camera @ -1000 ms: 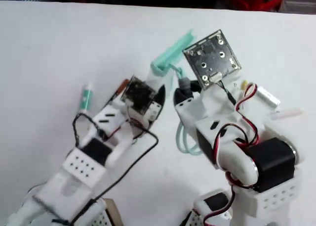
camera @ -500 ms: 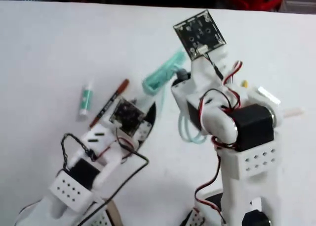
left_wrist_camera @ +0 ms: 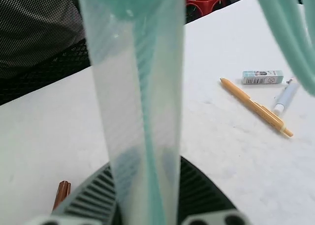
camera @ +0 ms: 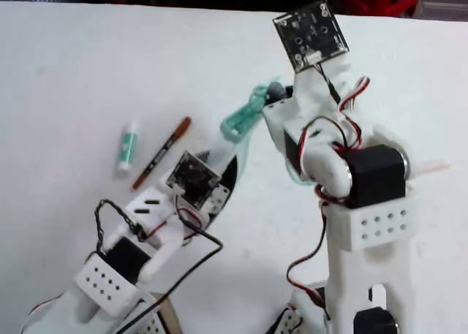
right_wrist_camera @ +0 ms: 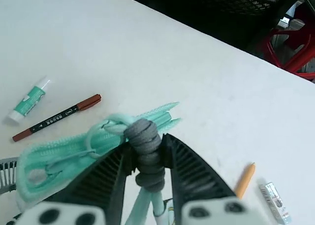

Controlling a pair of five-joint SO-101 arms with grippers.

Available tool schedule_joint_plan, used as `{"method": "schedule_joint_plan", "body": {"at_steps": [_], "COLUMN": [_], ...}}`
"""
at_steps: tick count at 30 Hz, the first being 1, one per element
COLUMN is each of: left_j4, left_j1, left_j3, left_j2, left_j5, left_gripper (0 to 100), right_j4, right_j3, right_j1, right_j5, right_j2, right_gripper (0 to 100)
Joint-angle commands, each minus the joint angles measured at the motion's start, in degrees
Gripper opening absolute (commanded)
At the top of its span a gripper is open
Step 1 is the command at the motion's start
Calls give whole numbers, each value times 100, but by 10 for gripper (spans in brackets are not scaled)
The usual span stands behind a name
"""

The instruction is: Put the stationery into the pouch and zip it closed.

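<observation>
**Q:** Where is the pouch, and what holds it?

**A:** The mint-green translucent zip pouch point(camera: 240, 122) is stretched between your two grippers, over the white table point(camera: 73, 71). Your left gripper point(camera: 221, 179) is clamped on its lower end. In the left wrist view the clear wall passes straight between the ribbed jaws. Your right gripper point(right_wrist_camera: 146, 142) is closed on the grey knotted cord pull point(right_wrist_camera: 147, 161) at the zip end.

**Q:** What lies around it?

**A:** All the stationery lies on the table, outside the pouch. On your left arm's side there is a white tube with a green label point(camera: 128, 144). Just beside it is a black marker with a brown cap point(camera: 162, 153). On the other side are an orange pen point(left_wrist_camera: 256, 107), a small teal-printed box point(left_wrist_camera: 262, 77) and a white-and-grey pen point(left_wrist_camera: 285, 98), near one another.

**Q:** What stands in the way?

**A:** The pouch wall crosses the middle of the left wrist view and veils the table behind it. In the high view your right arm point(camera: 358, 188) stands over the table on the orange pen's side. The marker lies near your left gripper, apart from the pouch.
</observation>
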Motion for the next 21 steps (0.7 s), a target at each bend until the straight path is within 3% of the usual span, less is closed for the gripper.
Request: {"method": "schedule_joint_plan", "body": {"at_steps": [1, 11, 21], "left_j4": [114, 176, 167], "left_j1": [233, 233, 233], "left_j3": [18, 18, 9], "left_j2": [-84, -92, -92], "left_j5": [-62, -70, -53], "left_gripper": [24, 24, 63], "right_j4": [-382, -796, -602], "right_j3": [-105, -114, -105], "right_j1": [585, 1358, 998], "right_j5": [255, 360, 343], "right_j2": [453, 1218, 936], "right_gripper": [18, 18, 18]}}
